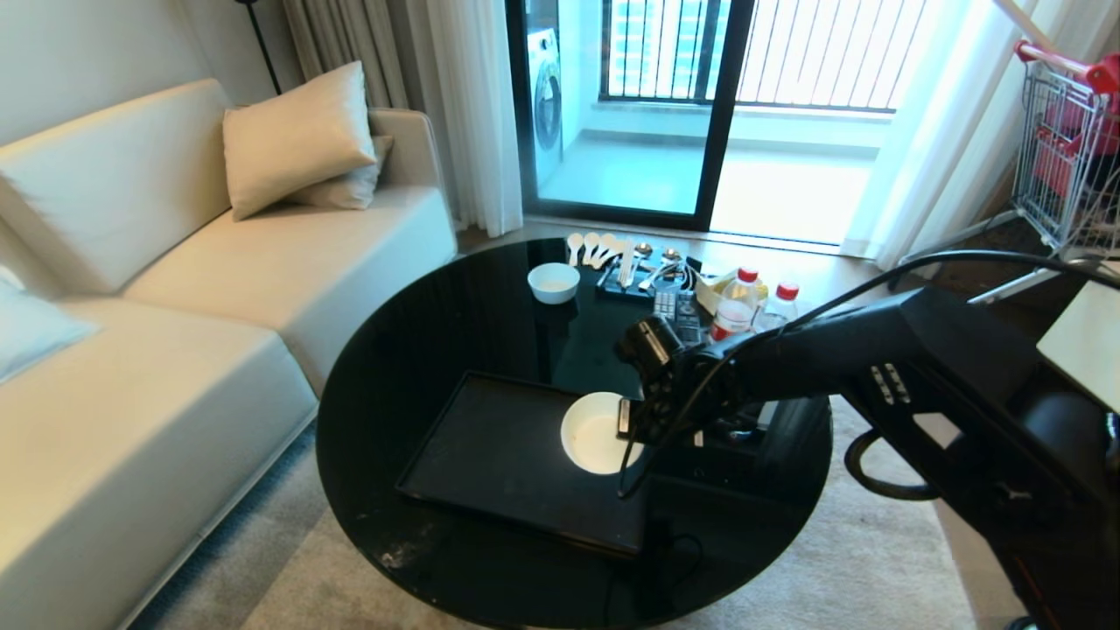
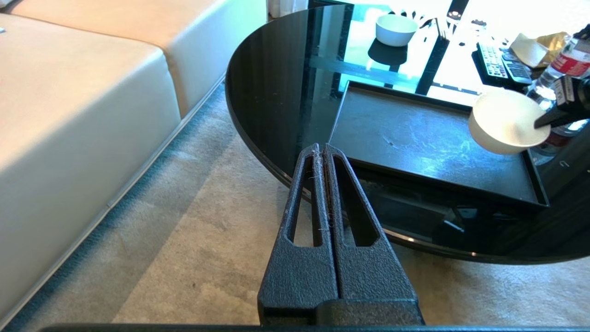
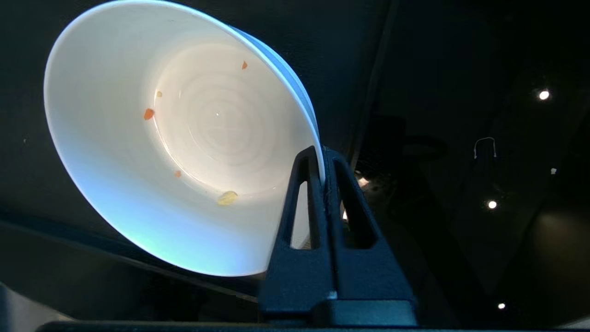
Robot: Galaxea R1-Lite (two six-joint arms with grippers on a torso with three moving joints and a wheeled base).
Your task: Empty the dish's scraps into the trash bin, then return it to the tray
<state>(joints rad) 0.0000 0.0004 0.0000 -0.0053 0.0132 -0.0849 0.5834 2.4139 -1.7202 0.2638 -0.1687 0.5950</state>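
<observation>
My right gripper (image 1: 626, 422) is shut on the rim of the dish (image 1: 598, 433), a glossy white bowl. It holds the dish tilted over the right end of the black tray (image 1: 499, 455). In the right wrist view the fingertips (image 3: 317, 159) pinch the dish (image 3: 184, 138) at its rim. Only a few scraps cling inside: small orange bits (image 3: 148, 114) and a pale yellow piece (image 3: 227, 198). The left wrist view shows the dish (image 2: 504, 122) above the tray (image 2: 415, 138). My left gripper (image 2: 321, 150) is shut on nothing, parked over the carpet by the table edge. The trash bin is out of view.
At the back of the round black glass table (image 1: 437, 350) are a smaller white bowl (image 1: 553, 282), a cutlery holder with spoons (image 1: 626, 262), remote controls (image 1: 678, 311) and bottles (image 1: 739, 302). A cream sofa (image 1: 175, 306) is on the left, a shopping cart (image 1: 1067, 157) at the far right.
</observation>
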